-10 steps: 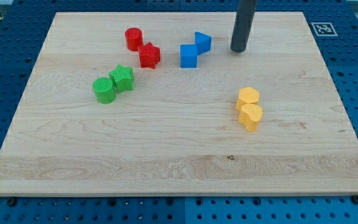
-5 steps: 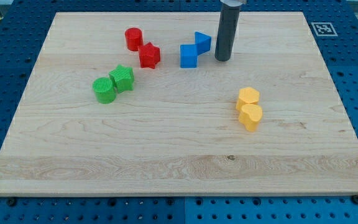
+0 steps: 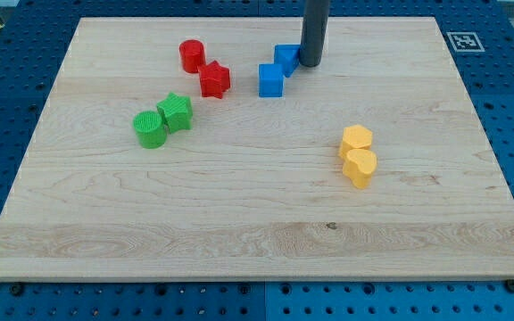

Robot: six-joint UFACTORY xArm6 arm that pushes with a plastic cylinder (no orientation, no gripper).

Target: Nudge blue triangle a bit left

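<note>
The blue triangle [image 3: 285, 59] lies near the board's top middle, touching the upper right corner of a blue cube [image 3: 270, 80]. My tip [image 3: 310, 63] is down on the board right against the triangle's right side. The dark rod rises from there out of the view's top.
A red cylinder [image 3: 191, 55] and a red star [image 3: 214, 79] lie left of the blue blocks. A green cylinder [image 3: 149, 130] and a green block [image 3: 176, 112] sit further left and lower. Two yellow blocks [image 3: 358, 154] lie at the right middle. The wooden board [image 3: 257, 232] rests on a blue pegboard.
My tip has moved left, from well right of the blue triangle to touching its right side. The triangle has shifted slightly left, closer to the blue cube.
</note>
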